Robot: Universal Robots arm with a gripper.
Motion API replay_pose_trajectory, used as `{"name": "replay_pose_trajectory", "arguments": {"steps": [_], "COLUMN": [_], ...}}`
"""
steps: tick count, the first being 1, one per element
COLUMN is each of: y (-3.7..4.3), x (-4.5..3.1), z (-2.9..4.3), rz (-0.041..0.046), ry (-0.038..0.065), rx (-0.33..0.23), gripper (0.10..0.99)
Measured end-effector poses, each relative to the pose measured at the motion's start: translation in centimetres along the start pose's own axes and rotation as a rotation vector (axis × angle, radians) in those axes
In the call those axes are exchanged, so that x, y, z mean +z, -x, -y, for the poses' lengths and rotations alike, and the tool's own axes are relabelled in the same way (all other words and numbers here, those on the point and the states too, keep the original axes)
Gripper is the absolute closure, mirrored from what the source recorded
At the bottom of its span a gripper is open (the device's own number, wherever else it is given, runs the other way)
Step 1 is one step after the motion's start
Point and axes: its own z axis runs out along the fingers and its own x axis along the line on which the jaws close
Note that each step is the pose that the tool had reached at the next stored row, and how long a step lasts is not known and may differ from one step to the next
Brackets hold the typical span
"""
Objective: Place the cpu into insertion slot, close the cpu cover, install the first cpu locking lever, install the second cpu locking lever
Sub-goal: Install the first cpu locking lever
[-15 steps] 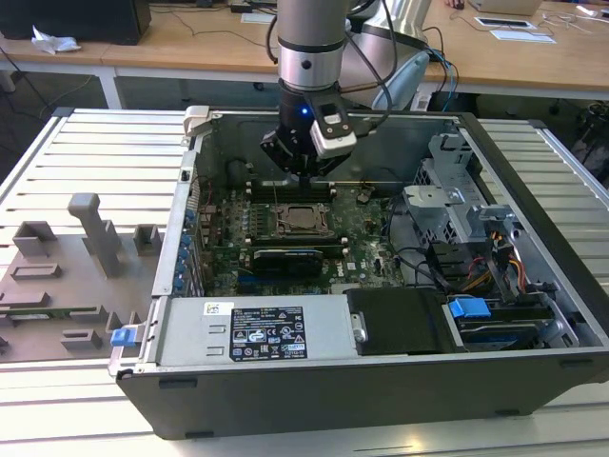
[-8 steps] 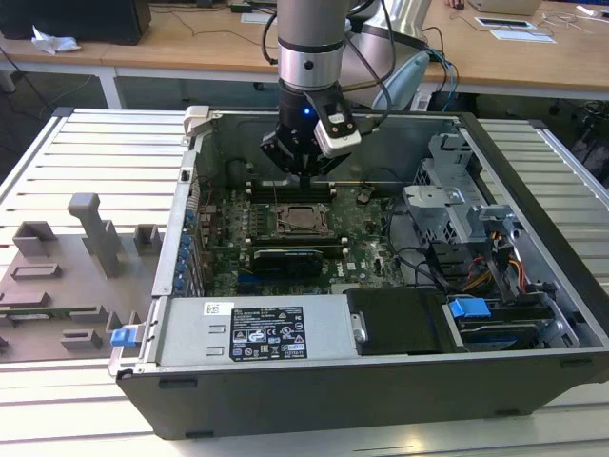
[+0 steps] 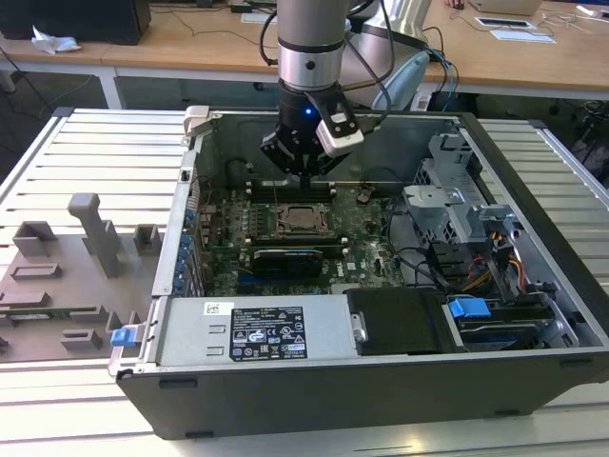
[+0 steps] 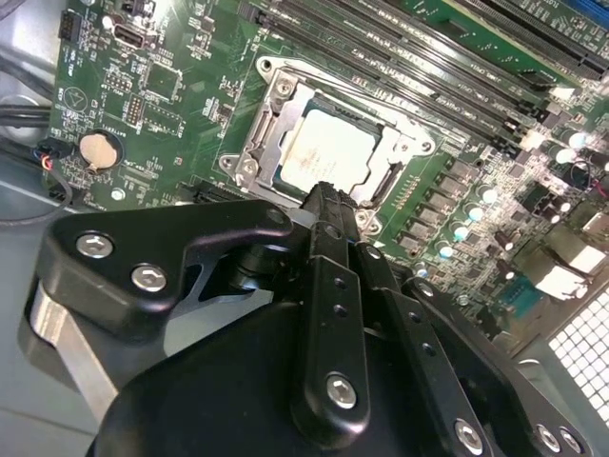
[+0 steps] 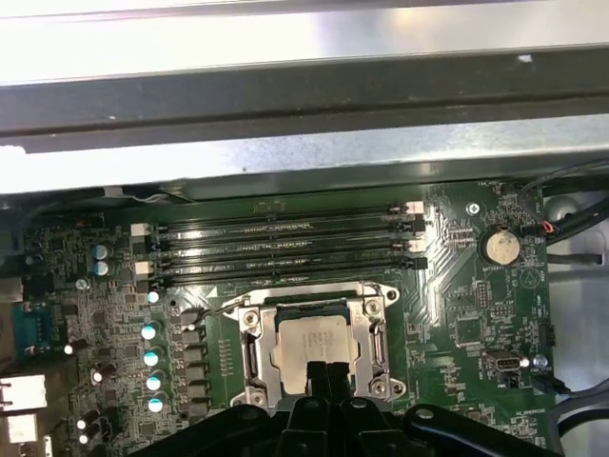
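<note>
Table: white slatted top (image 3: 95, 143) carrying everything, reaching across the exterior view from edge to edge.
Computer case: open black tower (image 3: 381, 390) lying on its side, in the centre and toward the exterior view's right.
Arm: silver-and-black column (image 3: 309, 48) coming down from the upper middle of the frame into the case.
Fixture tray: grey moulded tray (image 3: 57, 286) on the table at the exterior view's left, just beside the case.
Power supply: grey labelled box (image 3: 257, 333) along the case's near wall, lower centre of the frame.
Motherboard: green board (image 3: 366, 243) on the case floor, also seen in the second wrist view (image 4: 171, 86).
Gripper: black claw (image 3: 304, 177) (image 4: 328, 195) (image 5: 328, 373) clenched, fingers pressed together with nothing between them, tip poised just over the socket's edge.
Memory slots: four long dark slots (image 5: 285, 246) beside the socket.
Insertion slot: silver-rimmed square (image 3: 283, 219) (image 5: 249, 314) at the board's middle.
Cpu cover: silver frame (image 5: 376, 347) (image 4: 390, 162) lying flat over the chip's edges.
Cpu: silvery square (image 5: 314, 343) (image 4: 328, 150) seated in the insertion slot, its top showing through the cover's opening.
Locking lever: thin wire (image 5: 224, 305) at the slot's corner; whether it is latched cannot be told.
Coin cell: round battery (image 5: 500, 246) (image 4: 95, 149) on the board, well apart from the socket.
</note>
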Motion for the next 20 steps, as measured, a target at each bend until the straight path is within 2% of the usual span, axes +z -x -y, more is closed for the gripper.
{"name": "replay_pose_trajectory", "arguments": {"steps": [20], "y": [0.0], "x": [0.0], "z": [0.0], "rz": [0.0011], "ry": [0.004], "rx": [-0.095], "gripper": [0.98]}}
